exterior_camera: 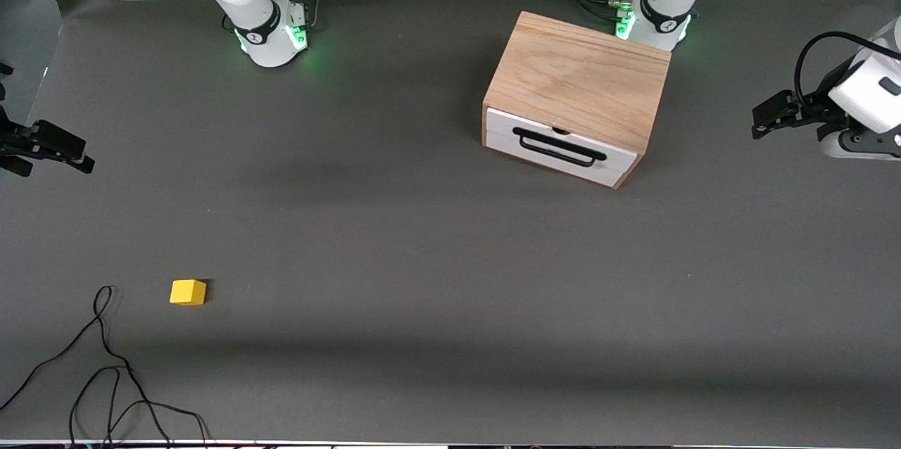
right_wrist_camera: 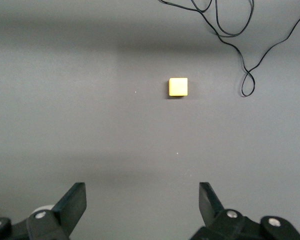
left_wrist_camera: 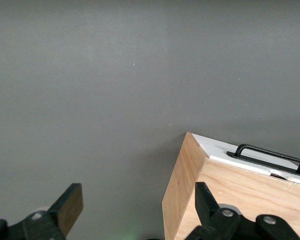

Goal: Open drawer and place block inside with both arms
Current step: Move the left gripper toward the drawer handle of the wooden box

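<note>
The light-wood cabinet [exterior_camera: 577, 76] stands near the left arm's base. Its drawer [exterior_camera: 563, 145], with a white front and a black bar handle [exterior_camera: 559, 146], is shut. The small yellow block [exterior_camera: 188, 292] lies on the grey table toward the right arm's end, nearer the front camera. My left gripper [exterior_camera: 764, 118] is open and empty, up in the air beside the cabinet. In the left wrist view [left_wrist_camera: 138, 205] the cabinet's corner [left_wrist_camera: 190, 185] and the handle [left_wrist_camera: 270, 152] show. My right gripper [exterior_camera: 49, 157] is open and empty at the right arm's end. In the right wrist view [right_wrist_camera: 142, 200] the block [right_wrist_camera: 178, 86] lies ahead of it.
A loose black cable [exterior_camera: 105, 364] lies on the table near the block, at the edge nearest the front camera. It also shows in the right wrist view [right_wrist_camera: 240, 40]. The two arm bases [exterior_camera: 271, 34] stand along the table's back edge.
</note>
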`<control>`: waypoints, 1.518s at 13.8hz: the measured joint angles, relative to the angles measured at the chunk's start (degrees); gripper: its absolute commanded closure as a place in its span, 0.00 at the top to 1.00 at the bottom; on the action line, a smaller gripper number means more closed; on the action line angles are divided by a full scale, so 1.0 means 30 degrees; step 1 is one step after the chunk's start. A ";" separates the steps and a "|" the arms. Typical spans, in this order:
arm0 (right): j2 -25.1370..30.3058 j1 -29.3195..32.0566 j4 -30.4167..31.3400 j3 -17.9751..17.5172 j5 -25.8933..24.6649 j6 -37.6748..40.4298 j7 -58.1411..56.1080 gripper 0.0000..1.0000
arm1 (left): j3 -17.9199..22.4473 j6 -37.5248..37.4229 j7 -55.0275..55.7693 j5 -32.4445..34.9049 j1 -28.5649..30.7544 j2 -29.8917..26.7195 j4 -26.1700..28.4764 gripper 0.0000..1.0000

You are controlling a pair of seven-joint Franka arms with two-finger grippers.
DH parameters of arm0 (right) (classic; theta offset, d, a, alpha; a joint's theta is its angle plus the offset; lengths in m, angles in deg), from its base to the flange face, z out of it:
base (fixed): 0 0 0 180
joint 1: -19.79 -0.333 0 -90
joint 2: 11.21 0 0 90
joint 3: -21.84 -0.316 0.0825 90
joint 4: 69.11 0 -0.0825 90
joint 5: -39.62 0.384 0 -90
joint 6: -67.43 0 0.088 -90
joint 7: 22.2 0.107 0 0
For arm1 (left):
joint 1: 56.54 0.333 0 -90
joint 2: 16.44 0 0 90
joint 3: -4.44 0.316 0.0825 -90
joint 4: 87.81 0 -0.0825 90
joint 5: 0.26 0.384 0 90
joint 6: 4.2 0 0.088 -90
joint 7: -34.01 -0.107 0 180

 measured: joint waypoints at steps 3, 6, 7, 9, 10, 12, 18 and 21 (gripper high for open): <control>0.0000 0.0000 -0.0002 0.0000 0.0000 0.0000 0.0001 1.00 | -0.0116 -0.0001 0.0005 0.0000 -0.0002 0.0000 -0.0041 1.00; 0.0000 0.0000 -0.0002 -0.0001 0.0000 0.0000 0.0001 1.00 | -0.0119 -0.0002 0.0006 0.0000 -0.0002 0.0000 -0.0067 1.00; 0.0000 0.0000 -0.0002 -0.0001 0.0000 0.0000 0.0001 1.00 | -0.0119 -0.0002 0.0006 0.0000 -0.0002 0.0000 -0.0068 1.00; 0.0000 0.0000 -0.0002 -0.0001 0.0000 0.0000 0.0001 1.00 | -0.0119 -0.0002 0.0006 0.0000 -0.0002 0.0000 -0.0068 1.00; 0.0000 0.0000 -0.0002 -0.0001 0.0000 0.0000 0.0002 1.00 | -0.0119 -0.0002 0.0006 0.0000 -0.0002 0.0000 -0.0068 1.00; 0.0000 0.0000 -0.0002 -0.0001 0.0000 0.0001 0.0002 1.00 | -0.0119 -0.0015 0.0007 0.0000 -0.0002 0.0000 -0.0068 1.00; -0.0060 -0.0003 0.0187 -0.0002 0.0000 0.0088 0.0002 1.00 | -0.0491 -0.0027 0.2718 -0.0013 -0.0078 0.0000 -0.0068 1.00; -0.0109 -0.0004 0.0298 -0.0002 0.0000 0.0087 0.0002 1.00 | -0.1887 -0.0042 0.6720 -0.0066 -0.0197 0.0000 -0.0068 1.00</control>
